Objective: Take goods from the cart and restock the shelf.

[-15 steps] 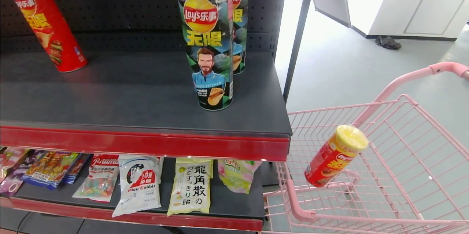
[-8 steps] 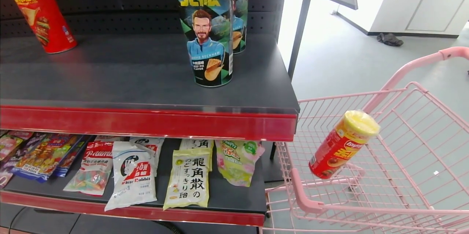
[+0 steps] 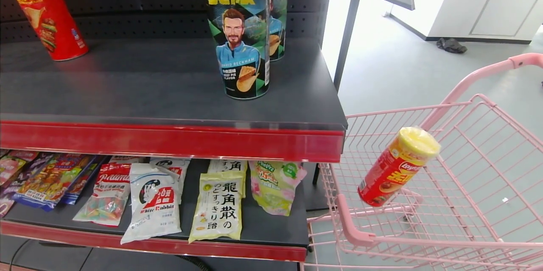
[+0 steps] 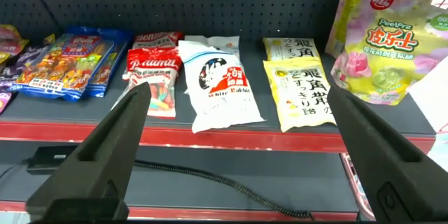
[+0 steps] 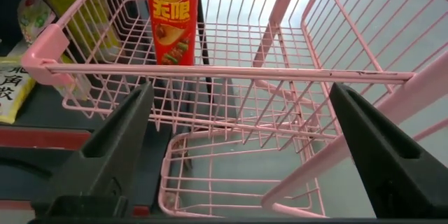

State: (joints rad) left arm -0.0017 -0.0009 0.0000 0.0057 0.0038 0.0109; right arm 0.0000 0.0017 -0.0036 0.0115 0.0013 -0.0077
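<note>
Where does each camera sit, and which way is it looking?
Head view: on the head, looking forward and down at the shelf and the cart.
Left wrist view: on the left wrist, facing the snack bags; the open left claw frames them.
Right wrist view: on the right wrist, facing the cart; the open right claw shows.
Shared: the head and right wrist views both see the red can. The head and left wrist views both see the white bag.
</note>
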